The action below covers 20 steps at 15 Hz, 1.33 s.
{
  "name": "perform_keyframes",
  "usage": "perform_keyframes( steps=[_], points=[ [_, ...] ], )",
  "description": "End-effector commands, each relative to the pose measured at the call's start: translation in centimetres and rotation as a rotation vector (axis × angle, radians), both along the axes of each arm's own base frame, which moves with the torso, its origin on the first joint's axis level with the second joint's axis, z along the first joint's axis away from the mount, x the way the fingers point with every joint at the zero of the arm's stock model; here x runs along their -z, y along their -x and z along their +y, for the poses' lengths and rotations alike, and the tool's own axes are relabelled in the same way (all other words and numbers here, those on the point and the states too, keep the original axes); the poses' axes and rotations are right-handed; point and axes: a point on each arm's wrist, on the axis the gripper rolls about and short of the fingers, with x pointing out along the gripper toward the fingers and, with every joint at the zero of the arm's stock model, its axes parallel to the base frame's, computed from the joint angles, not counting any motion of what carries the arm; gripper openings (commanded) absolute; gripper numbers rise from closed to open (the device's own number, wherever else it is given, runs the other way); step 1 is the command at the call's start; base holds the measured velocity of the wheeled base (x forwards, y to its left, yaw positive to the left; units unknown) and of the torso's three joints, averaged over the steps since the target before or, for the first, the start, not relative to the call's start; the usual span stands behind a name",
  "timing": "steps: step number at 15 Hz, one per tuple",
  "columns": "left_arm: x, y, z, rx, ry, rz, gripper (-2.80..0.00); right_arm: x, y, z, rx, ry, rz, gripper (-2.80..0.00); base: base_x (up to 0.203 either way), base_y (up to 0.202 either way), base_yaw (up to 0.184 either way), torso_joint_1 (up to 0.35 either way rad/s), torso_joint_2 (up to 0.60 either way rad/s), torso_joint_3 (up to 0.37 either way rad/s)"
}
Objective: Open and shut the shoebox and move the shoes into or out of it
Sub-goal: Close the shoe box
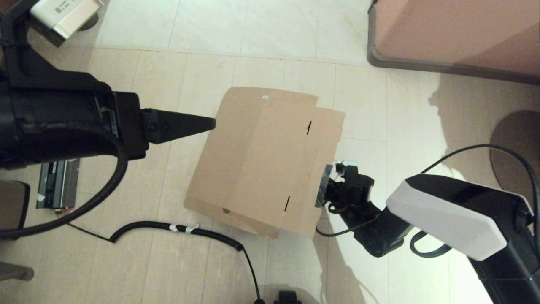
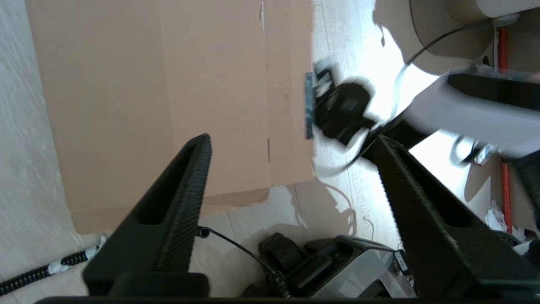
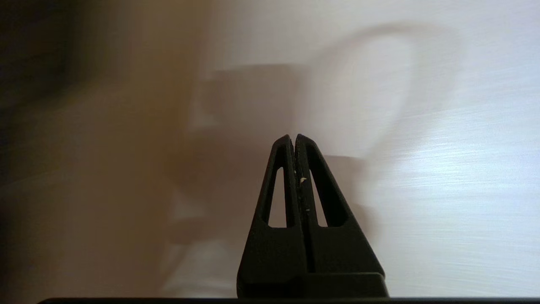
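The brown cardboard shoebox lies on the floor with its flap lid down over it; it also fills the far part of the left wrist view. A strip of dark tape marks the lid's right edge flap. The shoes are hidden. My left gripper hovers at the box's upper left edge, open and holding nothing. My right gripper sits just right of the taped flap, shut on nothing, with blurred brown cardboard beside it.
A pink-brown furniture block stands at the back right. A round base is at the right edge. A black corrugated cable curls on the floor near the box's front. A dark device lies at the left.
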Motion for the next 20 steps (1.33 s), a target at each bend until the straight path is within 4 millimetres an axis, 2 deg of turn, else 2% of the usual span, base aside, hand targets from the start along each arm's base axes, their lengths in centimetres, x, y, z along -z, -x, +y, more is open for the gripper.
perform_keyframes(
  steps=[1,2,3,6,7,9,12,14,16,19,20],
  points=[
    [0.5,-0.3,-0.1,-0.005,-0.01,0.02,0.0,-4.2,0.7,-4.6,0.113,0.007,-0.033,-2.8,0.0,0.0,0.0,0.0,0.0,0.0],
    [1.0,-0.7,0.0,-0.022,-0.014,0.04,0.0,-5.3,1.4,-7.5,0.178,0.025,-0.015,-2.8,0.0,0.0,0.0,0.0,0.0,0.0],
    [1.2,-1.2,0.4,-0.053,0.004,0.066,0.0,-6.4,2.2,-9.3,0.205,0.033,-0.012,-2.8,0.0,0.0,0.0,0.0,0.0,0.0],
    [1.1,-3.6,2.7,-0.167,0.195,0.193,0.0,-9.5,5.1,-11.0,0.21,0.034,-0.037,-2.8,0.0,0.0,0.0,0.0,0.0,0.0],
    [1.2,-4.6,3.9,-0.204,0.239,0.221,0.0,-10.0,5.9,-10.8,0.19,0.033,-0.043,-2.8,0.0,0.0,0.0,0.0,0.0,0.0],
    [2.3,-7.4,7.7,-0.298,0.301,0.294,0.0,-10.6,6.7,-9.1,0.122,0.017,-0.078,-2.8,0.0,0.0,0.0,0.0,0.0,0.0],
    [6.8,-12.5,13.0,-0.36,0.41,0.494,0.0,-10.3,7.2,-7.4,0.026,-0.002,-0.107,-2.8,0.0,0.0,0.0,0.0,0.0,0.0],
    [9.9,-15.0,14.7,-0.376,0.501,0.631,0.0,-9.4,7.3,-5.4,-0.101,-0.032,-0.125,-2.8,0.0,0.0,0.0,0.0,0.0,0.0],
    [12.5,-17.1,15.5,-0.391,0.562,0.712,0.0,-7.9,7.3,-3.9,-0.174,-0.046,-0.161,-2.8,0.0,0.0,0.0,0.0,0.0,0.0],
    [15.0,-20.2,16.2,-0.411,0.648,0.705,0.0,-5.5,7.5,-3.3,-0.195,-0.032,-0.118,-2.8,0.0,0.0,0.0,0.0,0.0,0.0],
    [16.0,-20.9,16.4,-0.415,0.654,0.707,-2.8,-5.2,7.5,-3.3,-0.197,-0.028,-0.109,-2.8,0.0,0.0,0.0,0.0,0.0,0.0]
  ],
)
